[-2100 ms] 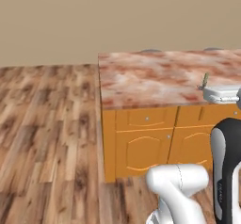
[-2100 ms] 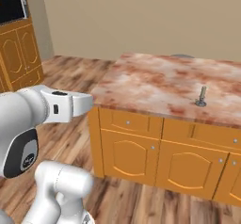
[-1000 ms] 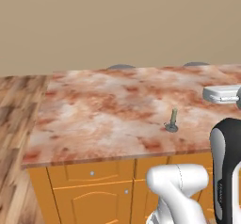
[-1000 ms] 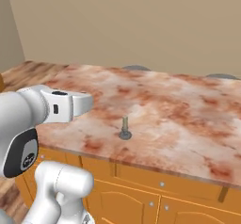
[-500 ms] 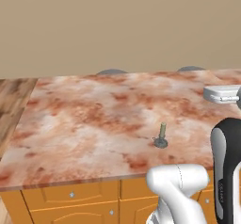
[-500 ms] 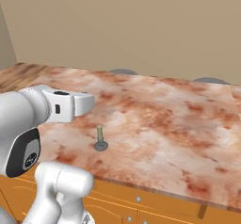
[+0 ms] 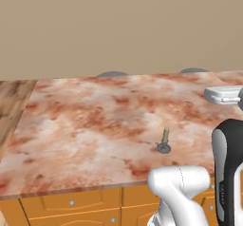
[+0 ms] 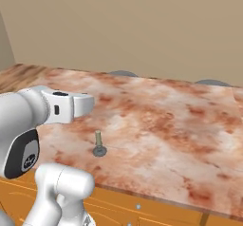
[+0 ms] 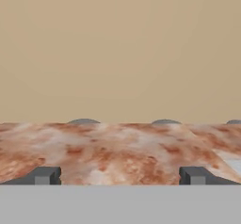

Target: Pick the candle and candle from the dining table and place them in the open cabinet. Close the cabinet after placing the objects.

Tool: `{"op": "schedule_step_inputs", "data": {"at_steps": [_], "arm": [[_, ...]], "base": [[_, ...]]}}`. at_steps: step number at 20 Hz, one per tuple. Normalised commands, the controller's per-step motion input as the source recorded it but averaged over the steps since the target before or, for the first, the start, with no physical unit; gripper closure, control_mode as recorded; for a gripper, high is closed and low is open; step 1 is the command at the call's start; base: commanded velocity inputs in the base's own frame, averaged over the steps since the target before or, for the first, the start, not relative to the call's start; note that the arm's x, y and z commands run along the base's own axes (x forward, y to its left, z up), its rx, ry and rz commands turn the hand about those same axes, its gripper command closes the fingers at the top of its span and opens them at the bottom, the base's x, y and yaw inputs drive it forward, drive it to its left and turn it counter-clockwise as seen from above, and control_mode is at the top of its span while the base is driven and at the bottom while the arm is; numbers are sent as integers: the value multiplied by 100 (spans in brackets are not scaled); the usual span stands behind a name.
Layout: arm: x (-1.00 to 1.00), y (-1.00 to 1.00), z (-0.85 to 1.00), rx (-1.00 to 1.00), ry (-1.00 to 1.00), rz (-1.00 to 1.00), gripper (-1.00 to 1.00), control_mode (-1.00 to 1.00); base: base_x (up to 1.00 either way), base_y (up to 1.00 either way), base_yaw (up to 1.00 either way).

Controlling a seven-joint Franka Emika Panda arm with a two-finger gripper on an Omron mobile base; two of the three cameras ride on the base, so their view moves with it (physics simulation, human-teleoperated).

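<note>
An olive candle (image 7: 164,142) on a dark grey round base stands upright on the marbled dining table (image 7: 85,125), a little back from its front edge. The right base view has the candle (image 8: 98,144) just below and right of my raised white hand (image 8: 71,107). My gripper (image 9: 118,176) is open, its fingertips (image 9: 44,175) wide apart with nothing between them. It is level above the table (image 9: 117,148), facing the far wall. The cabinet is out of view.
Grey rounded seat tops (image 7: 113,73) (image 7: 192,70) rise behind the table's far edge against a beige wall. Orange drawers with silver knobs (image 7: 71,202) run below the front edge. Wood floor (image 7: 12,101) lies past the table's left end.
The base has driven up to the table, so both base views shifted and the table and candle loom larger and nearer. The arm keeps its pose over the base. The gripper stays open.
</note>
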Motion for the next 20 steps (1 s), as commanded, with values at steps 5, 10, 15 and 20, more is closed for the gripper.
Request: {"op": "schedule_step_inputs", "data": {"at_steps": [5,10,15,20], "arm": [[-15,-5,0,0,1,1,-100,-100],[-46,-18,0,1,11,6,-100,-100],[-35,0,-20,0,18,17,-100,-100],[-16,5,-51,0,15,25,-100,-100]], "base": [[0,0,0],[0,0,0],[0,0,0],[0,0,0]]}}
